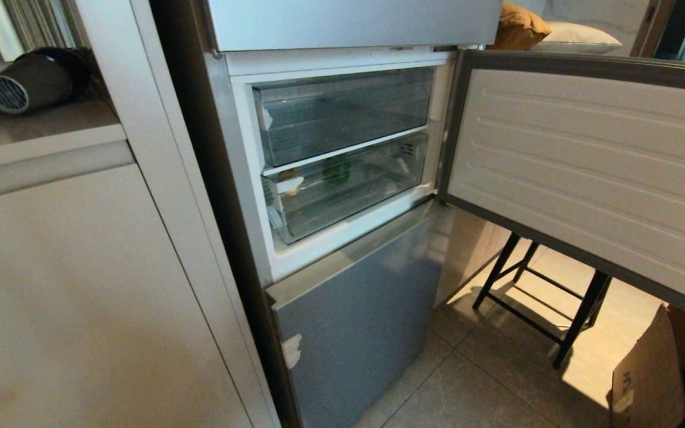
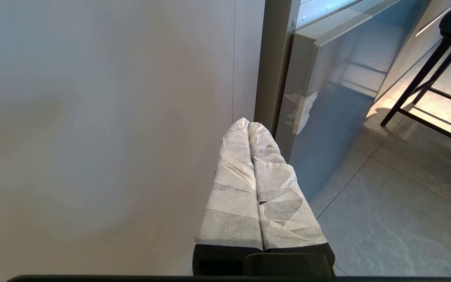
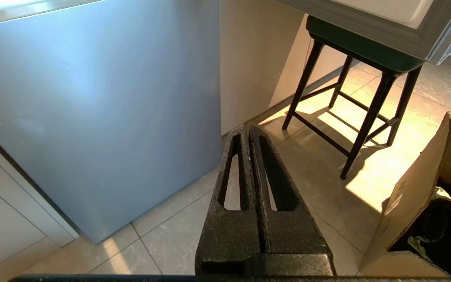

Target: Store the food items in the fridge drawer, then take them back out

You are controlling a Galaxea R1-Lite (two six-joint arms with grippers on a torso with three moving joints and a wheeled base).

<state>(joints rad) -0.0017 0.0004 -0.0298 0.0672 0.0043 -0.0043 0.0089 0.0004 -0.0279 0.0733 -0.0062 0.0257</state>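
Clear plastic forms the fridge drawer point(image 1: 348, 190), pushed in below a second clear drawer point(image 1: 342, 113) behind the open fridge door point(image 1: 586, 172). Through its front, the green bell pepper point(image 1: 338, 172) and the tan potato-like lump point(image 1: 288, 178) show dimly inside. Both arms are held out about level, well above the floor point(image 3: 315, 164): left gripper point(image 2: 248, 124) fingers clenched together, empty; right gripper point(image 3: 246, 130) fingers likewise pressed together, empty.

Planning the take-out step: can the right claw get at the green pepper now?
Probably not yet. The green pepper sits inside the pushed-in fridge drawer; the right claw is shut, well above the floor.
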